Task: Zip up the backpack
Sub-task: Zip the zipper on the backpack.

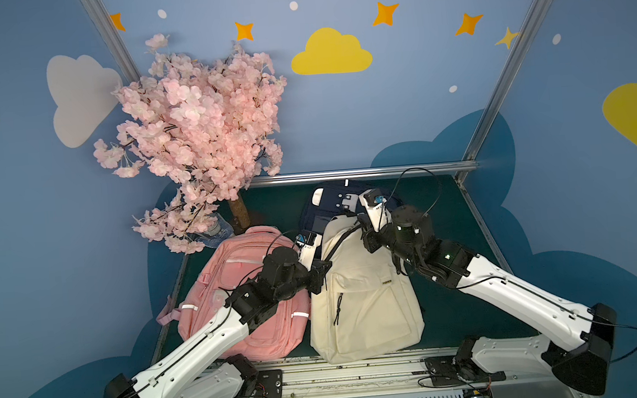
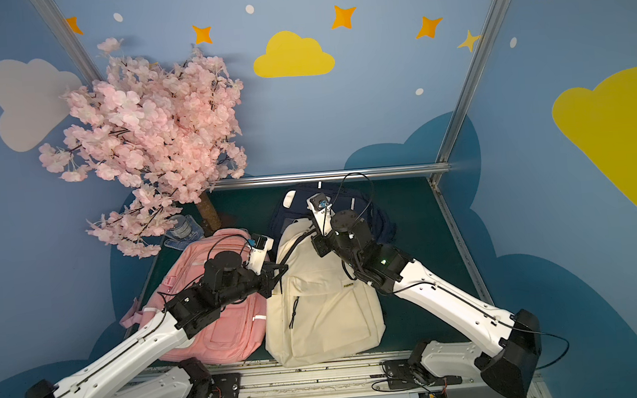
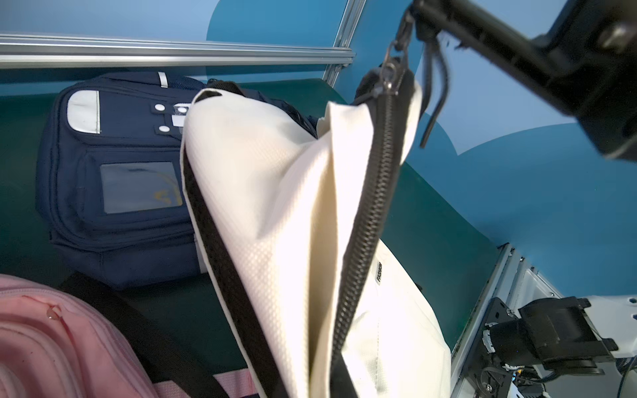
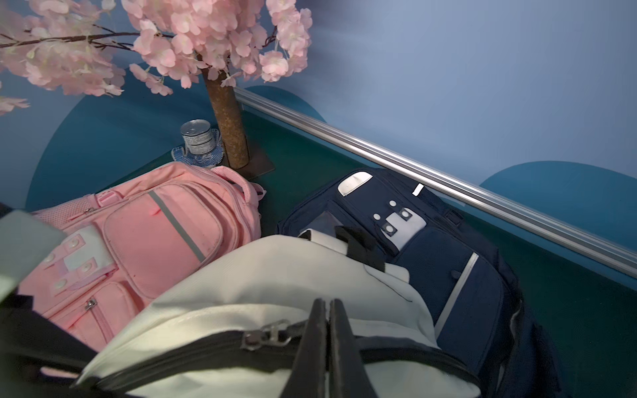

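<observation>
A cream backpack (image 1: 368, 305) (image 2: 326, 312) lies in the middle of the green mat, with its black zipper (image 3: 372, 213) running along the raised top edge. At the bag's top, my right gripper (image 1: 359, 224) (image 4: 329, 310) is shut on the zipper pull, just past the metal slider (image 4: 265, 336) (image 3: 391, 74). My left gripper (image 1: 324, 266) (image 2: 281, 268) is at the bag's left edge, shut on the cream fabric beside the zipper. The fabric (image 3: 262, 179) stretches taut between the two grippers. In the left wrist view the left jaws are hidden under the fabric.
A pink backpack (image 1: 238, 291) lies left of the cream one, under my left arm. A navy backpack (image 1: 332, 202) sits behind it by the back rail (image 1: 361, 173). A pink blossom tree (image 1: 195, 132) and a tin can (image 4: 197, 138) stand at the back left.
</observation>
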